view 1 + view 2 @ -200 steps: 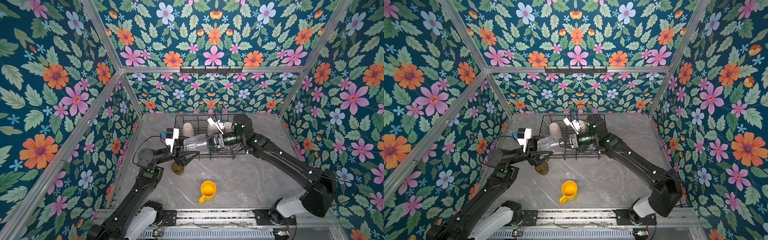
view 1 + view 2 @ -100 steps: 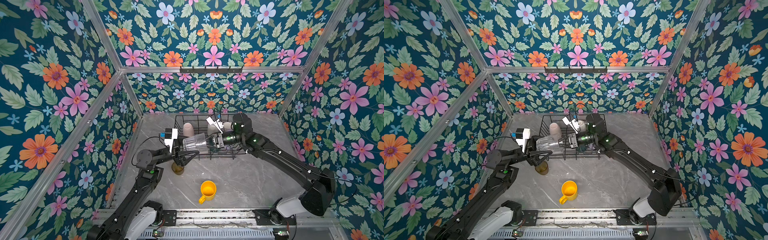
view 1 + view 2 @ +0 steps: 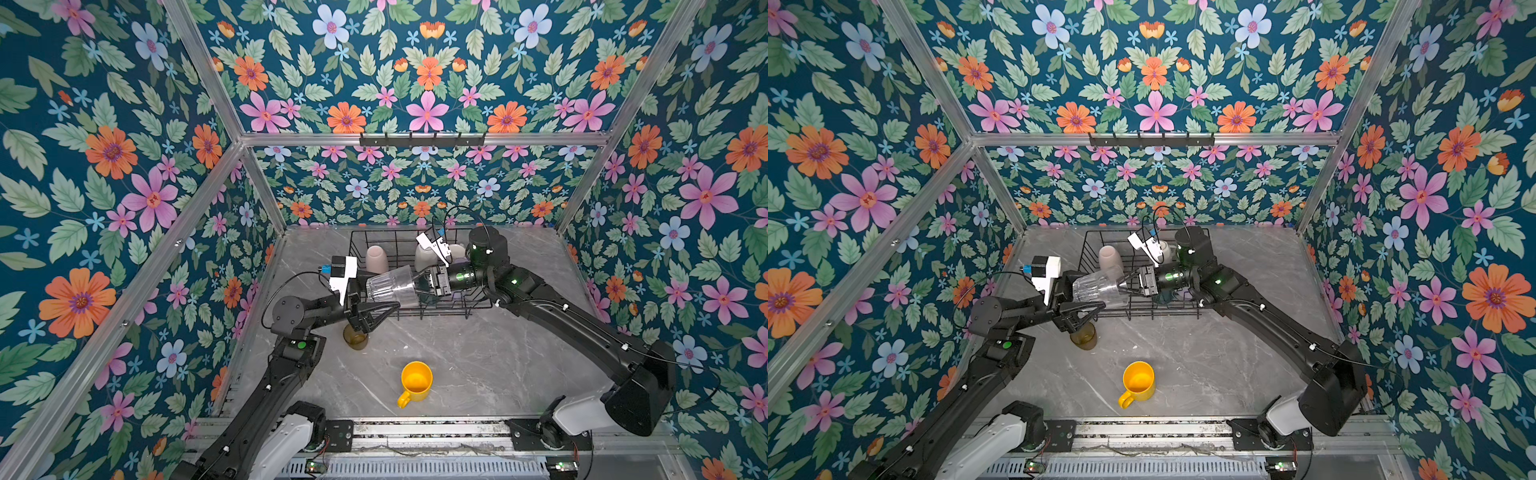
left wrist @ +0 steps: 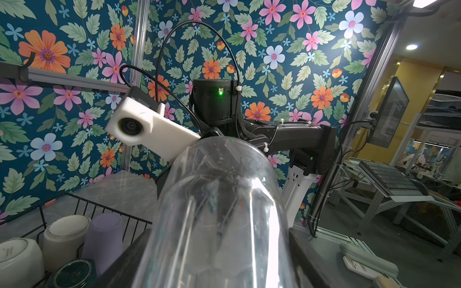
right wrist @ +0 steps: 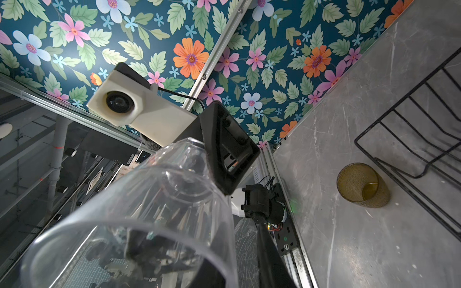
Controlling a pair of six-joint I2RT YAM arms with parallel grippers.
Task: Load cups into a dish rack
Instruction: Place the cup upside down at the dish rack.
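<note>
Your left gripper [image 3: 369, 298] clasps the glass [image 3: 390, 286] at its base end, lying level above the rack's [image 3: 469, 308] near left corner; whether the right gripper [image 3: 422, 284] at the rim is pinching, you cannot tell; only the left wrist view clearly shows the lilac tumbler [image 4: 103, 239] upside down inside the rack; only the top views show the yellow mug [image 3: 415, 380] on the table [image 3: 498, 365].
</note>
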